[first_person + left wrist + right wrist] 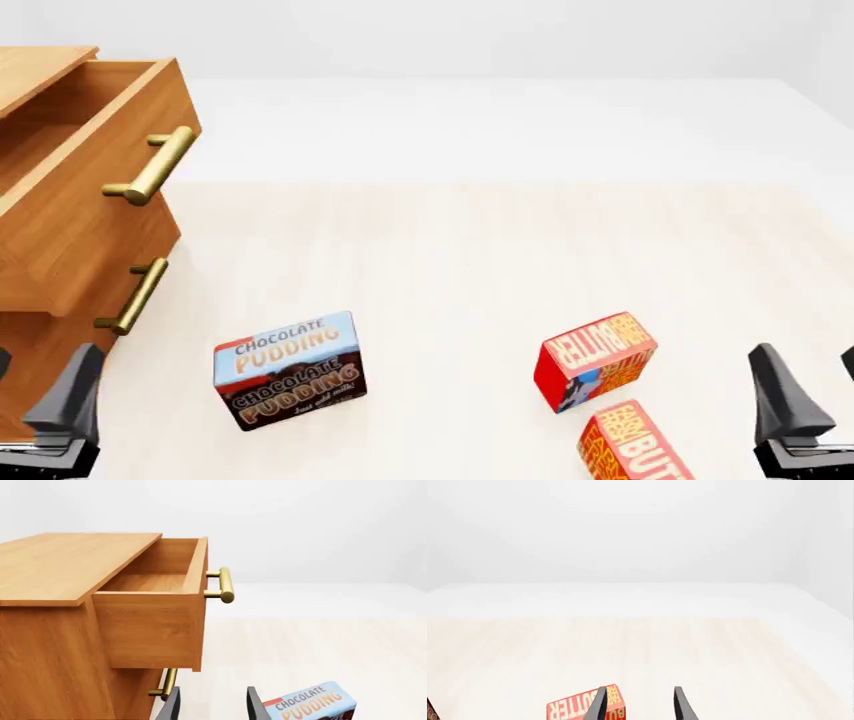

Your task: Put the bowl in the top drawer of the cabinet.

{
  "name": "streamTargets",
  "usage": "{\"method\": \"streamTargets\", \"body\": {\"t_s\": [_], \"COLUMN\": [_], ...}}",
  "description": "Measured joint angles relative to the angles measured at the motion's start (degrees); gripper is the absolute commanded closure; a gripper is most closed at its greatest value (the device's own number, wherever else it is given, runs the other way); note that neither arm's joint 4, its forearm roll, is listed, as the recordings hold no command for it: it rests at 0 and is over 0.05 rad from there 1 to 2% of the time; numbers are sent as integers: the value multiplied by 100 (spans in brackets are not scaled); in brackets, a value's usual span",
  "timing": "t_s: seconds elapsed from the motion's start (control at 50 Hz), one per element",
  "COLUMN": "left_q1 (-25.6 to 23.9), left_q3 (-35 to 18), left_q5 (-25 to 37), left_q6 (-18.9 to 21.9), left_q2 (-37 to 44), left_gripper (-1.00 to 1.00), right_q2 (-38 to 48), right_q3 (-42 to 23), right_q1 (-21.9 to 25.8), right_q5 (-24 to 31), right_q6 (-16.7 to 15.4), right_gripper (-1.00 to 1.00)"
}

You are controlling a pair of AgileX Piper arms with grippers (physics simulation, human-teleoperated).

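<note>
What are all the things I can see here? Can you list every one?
cabinet: one, orange-brown wood, far left of the table
top drawer: one, orange-brown with a brass bar handle, pulled open, nothing seen inside
lower drawer handle: one, brass, below the open drawer
pudding box: one, blue and brown, near the left gripper
butter boxes: two, red and orange, close together toward the right
table: one, pale wood
bowl: none in any view
left gripper: one, dark grey, open, holding nothing
right gripper: one, dark grey, open, holding nothing
</note>
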Motion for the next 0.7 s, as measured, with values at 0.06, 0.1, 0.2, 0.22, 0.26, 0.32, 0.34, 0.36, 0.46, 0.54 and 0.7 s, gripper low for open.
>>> {"method": "streamTargets", "body": {"t_s": [0.06,0.1,0.2,0.22,0.26,0.32,0.34,0.36,0.46,0.54,0.7], "left_q1": [16,31,88,99,110,109,100,80,-70,-232,-634], "left_q3": [-4,-9,-39,-53,-98,-180,-204,-228,-374,-511,-847], "left_q5": [8,11,17,23,50,112,126,139,192,208,345], "left_q6": [-24,-47,-134,-141,-164,-160,-150,-135,-27,95,250], "left_q2": [22,45,131,153,202,264,287,315,494,707,1150], "left_gripper": [-100,-100,-100,-100,-100,-100,-100,-100,-100,-100,-100], "right_q2": [17,22,20,20,20,19,18,17,14,24,56], "right_q3": [-3,-5,-8,-9,-9,-10,-11,-11,-11,-11,-9], "right_q1": [-4,-6,-7,-9,-15,-22,-24,-28,-42,-15,-3], "right_q5": [-4,-5,-4,-4,-3,-2,-2,-2,-1,-5,-16], "right_q6": [4,11,35,39,48,60,65,70,96,114,139], "right_gripper": [-100,-100,-100,-100,-100,-100,-100,-100,-100,-100,-100]}}
